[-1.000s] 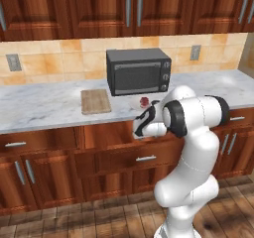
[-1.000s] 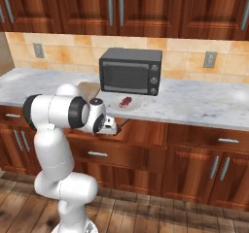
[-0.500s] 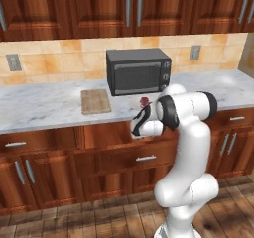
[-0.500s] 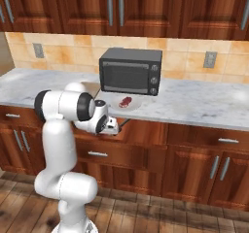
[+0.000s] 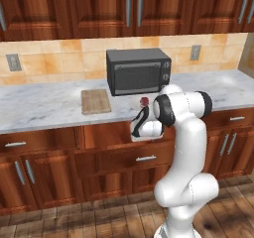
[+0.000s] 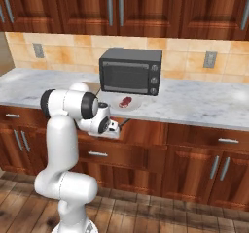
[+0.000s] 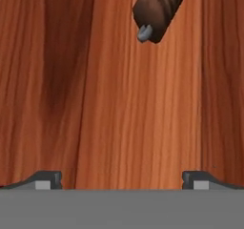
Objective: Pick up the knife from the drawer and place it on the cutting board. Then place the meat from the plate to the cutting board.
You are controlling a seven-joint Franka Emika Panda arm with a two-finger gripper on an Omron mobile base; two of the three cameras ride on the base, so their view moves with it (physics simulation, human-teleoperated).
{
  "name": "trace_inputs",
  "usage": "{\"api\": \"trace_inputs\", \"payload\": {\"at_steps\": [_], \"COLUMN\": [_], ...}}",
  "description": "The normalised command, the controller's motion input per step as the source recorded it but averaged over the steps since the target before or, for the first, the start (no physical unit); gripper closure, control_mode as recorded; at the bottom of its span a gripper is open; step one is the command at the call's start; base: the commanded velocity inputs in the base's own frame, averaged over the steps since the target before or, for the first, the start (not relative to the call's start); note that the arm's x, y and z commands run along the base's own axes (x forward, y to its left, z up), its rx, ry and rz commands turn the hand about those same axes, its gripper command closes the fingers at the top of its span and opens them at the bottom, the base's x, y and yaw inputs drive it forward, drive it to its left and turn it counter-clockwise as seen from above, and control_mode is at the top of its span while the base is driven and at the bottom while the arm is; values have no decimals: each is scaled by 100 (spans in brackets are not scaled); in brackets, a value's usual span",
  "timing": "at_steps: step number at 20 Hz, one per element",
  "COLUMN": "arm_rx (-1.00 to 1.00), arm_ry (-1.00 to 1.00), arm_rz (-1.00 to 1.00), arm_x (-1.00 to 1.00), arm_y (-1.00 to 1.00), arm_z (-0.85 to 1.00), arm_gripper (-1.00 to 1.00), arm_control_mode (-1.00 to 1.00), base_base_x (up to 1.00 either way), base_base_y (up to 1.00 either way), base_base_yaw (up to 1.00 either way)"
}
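gripper [image 7: 122, 178]: jaws standing wide apart, gripping nothing, pointing down into the drawer [image 5: 126, 155].
knife [image 7: 158, 7]: its dark handle end is lying on the drawer floor, clear wood lying between it and the fingertips.
cutting board [image 5: 95, 101]: sitting bare on the counter [image 5: 39, 110], left of the microwave [image 5: 138, 71].
meat [image 6: 125, 101]: resting on the plate [image 6: 136, 104] near the counter's front edge.

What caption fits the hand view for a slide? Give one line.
Open jaws hang over the drawer's wooden floor, the knife's dark brown handle end lying ahead of them, not yet grasped.
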Motion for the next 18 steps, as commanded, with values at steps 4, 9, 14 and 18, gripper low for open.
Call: {"api": "trace_inputs", "payload": {"at_steps": [4,9,14,18], "arm_rx": [0,0,0,0], "arm_ry": [22,31,22,6], "arm_rz": [-13,-13,-15,-14], "arm_x": [0,-12,-49,-84], "arm_y": [0,0,-6,-21], "arm_z": [9,8,-8,0], "arm_gripper": [-100,-100,-100,-100], "arm_control_mode": [-100,-100,-100,-100], "base_base_x": [0,0,0,0], "base_base_y": [0,0,0,0], "base_base_yaw": [0,0,0,0]}}
